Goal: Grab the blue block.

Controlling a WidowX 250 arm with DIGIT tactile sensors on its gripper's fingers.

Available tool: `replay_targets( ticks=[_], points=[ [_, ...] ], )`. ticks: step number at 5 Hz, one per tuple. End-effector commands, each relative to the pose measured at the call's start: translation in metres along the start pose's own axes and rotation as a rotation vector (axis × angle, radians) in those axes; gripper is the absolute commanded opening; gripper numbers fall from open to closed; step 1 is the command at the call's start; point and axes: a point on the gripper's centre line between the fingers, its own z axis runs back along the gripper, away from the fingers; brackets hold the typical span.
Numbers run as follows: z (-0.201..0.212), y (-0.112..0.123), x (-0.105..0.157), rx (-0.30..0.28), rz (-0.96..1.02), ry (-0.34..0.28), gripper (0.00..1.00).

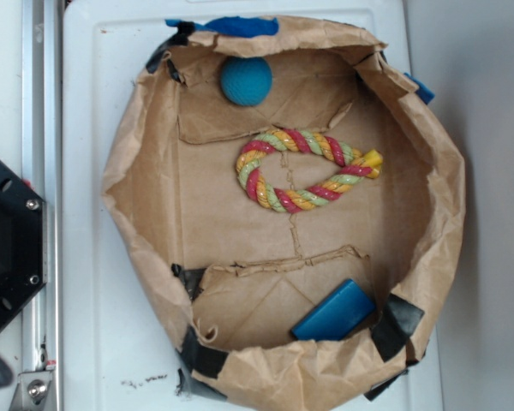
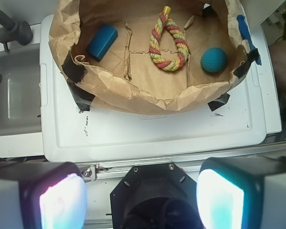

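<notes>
Right up against the wrist lens the gripper [image 2: 142,198] stands wide open with nothing between its glowing fingers [image 2: 62,202], parked over the robot base and well short of the paper bag [image 2: 148,98]. Ahead and to its left, past the bag's near wall, lies the blue block [image 2: 102,41], a smooth, flat, medium-blue slab. I'd clear the crumpled rim first, descend inside, and close across the slab's narrow width, ignoring the rope ring [image 2: 168,44] and teal ball [image 2: 213,59] off right.
</notes>
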Motion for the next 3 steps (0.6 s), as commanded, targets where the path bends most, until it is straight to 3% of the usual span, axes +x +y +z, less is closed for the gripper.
replay_targets(
  ticks=[1,3],
  points=[
    [0.000,0.000,0.000,0.000,0.000,0.000,1.00],
    [-0.024,-0.007,0.058,0.027,0.172,-0.040,1.00]
  ],
)
